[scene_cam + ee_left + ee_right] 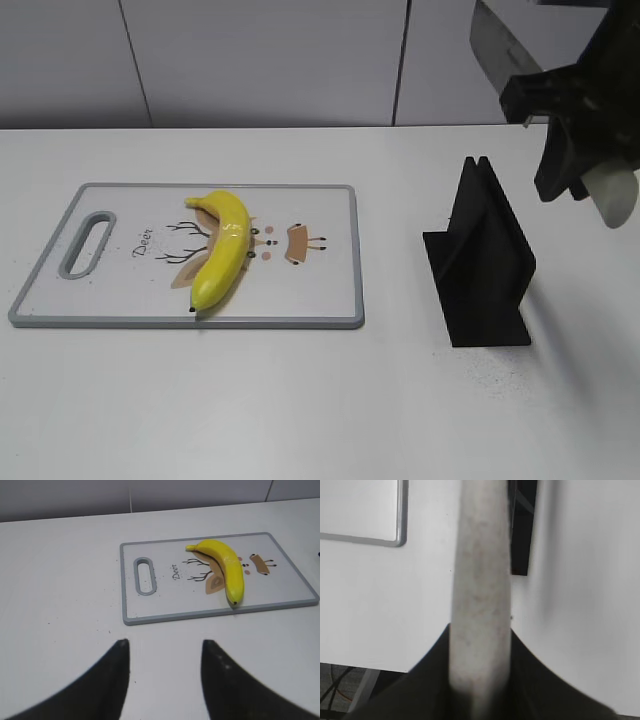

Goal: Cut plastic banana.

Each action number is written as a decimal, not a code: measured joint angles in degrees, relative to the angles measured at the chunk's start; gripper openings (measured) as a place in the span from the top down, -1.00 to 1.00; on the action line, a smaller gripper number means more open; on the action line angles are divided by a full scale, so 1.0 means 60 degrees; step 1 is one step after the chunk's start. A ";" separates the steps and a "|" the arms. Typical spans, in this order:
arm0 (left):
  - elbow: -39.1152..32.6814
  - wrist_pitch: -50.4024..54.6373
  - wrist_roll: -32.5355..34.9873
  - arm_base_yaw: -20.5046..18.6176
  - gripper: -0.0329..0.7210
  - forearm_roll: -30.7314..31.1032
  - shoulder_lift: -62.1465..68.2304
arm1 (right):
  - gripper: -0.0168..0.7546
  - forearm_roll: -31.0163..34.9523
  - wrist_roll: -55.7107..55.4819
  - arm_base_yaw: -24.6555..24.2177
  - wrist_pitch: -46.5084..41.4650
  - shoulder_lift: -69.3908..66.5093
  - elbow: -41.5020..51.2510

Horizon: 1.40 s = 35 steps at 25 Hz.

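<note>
The white tabletop (300, 400) carries a grey-rimmed board (330, 250) and, well to its right, a black stand (480, 270). The right gripper (585, 120) clamps a knife (500, 45) aloft; the left gripper (165, 680) hangs spread, holding nothing. The banana (222, 250) lies on the board.

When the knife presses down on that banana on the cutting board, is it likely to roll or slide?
The banana lies curved on its side, so it probably rocks rather than rolls. Its glossy skin on the smooth cutting board suggests that it could slide. The left gripper, jaws open, hangs short of the board, so nothing steadies it.
</note>
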<state>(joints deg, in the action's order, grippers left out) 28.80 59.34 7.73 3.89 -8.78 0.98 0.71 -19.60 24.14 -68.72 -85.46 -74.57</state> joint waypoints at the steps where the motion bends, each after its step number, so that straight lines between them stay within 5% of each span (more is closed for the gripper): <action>1: 0.0000 0.0000 0.0000 0.0000 -0.27 0.0000 0.0000 | 0.48 0.0007 0.0105 0.0000 -0.0009 0.0000 -0.0102; 3: 0.0000 -0.0003 0.0000 0.0000 -0.67 0.0000 0.0000 | 0.48 0.0064 0.0383 0.0000 -0.0009 0.0000 -0.0274; 5: 0.0000 -0.0011 0.0000 0.0000 -0.81 -0.0008 0.0000 | 0.48 0.0170 0.0795 0.0000 -0.0020 0.0000 -0.0404; 18: 0.0634 -0.0759 0.0340 0.0060 -0.77 0.0001 0.1274 | 0.48 0.0584 0.4446 0.0000 -0.0043 0.0000 -0.1153; 29: 0.1564 -0.0933 0.1278 0.1978 -0.72 0.0142 0.3457 | 0.48 0.0636 0.7043 0.0000 -0.0043 -0.0766 -0.1233; 35: 0.2607 -0.0896 0.2342 0.2190 -0.71 0.0259 0.5462 | 0.48 0.0794 0.8385 0.0000 -0.0058 -0.1479 -0.2179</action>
<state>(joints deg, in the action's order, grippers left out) 44.44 53.96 21.79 17.03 -7.23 33.76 5.47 30.71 24.14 -69.06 -94.34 -87.64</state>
